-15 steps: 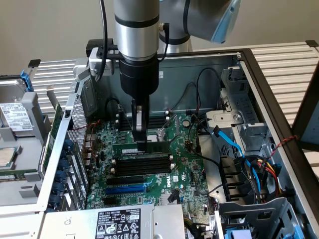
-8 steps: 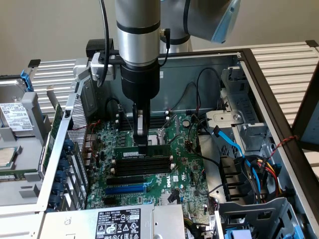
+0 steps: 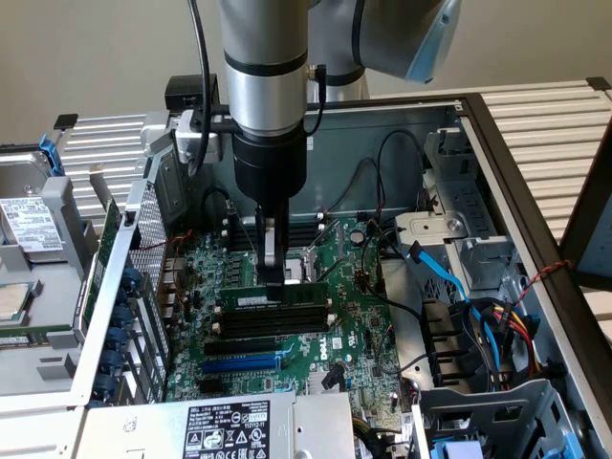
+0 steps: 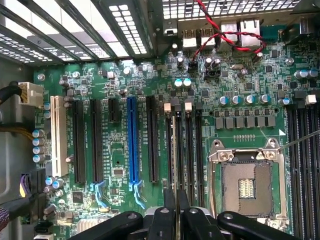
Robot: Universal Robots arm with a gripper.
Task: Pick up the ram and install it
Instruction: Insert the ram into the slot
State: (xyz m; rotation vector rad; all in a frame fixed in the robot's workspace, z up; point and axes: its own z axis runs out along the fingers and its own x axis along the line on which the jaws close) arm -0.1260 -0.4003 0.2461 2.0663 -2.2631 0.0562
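Note:
The ram is a long green stick with black chips and a white label. It stands on edge over the black memory slots of the green motherboard, inside the open computer case. My gripper comes straight down on it, shut on the ram's top edge near the middle. In the wrist view the ram shows edge-on as a thin line between the black fingers, lined up along the memory slots. Whether it sits fully in a slot I cannot tell.
An open CPU socket lies just beside the memory slots. A blue expansion slot and black ones run parallel on the other side. Blue and black cables and a drive cage fill the exterior view's right. The power supply sits at the front.

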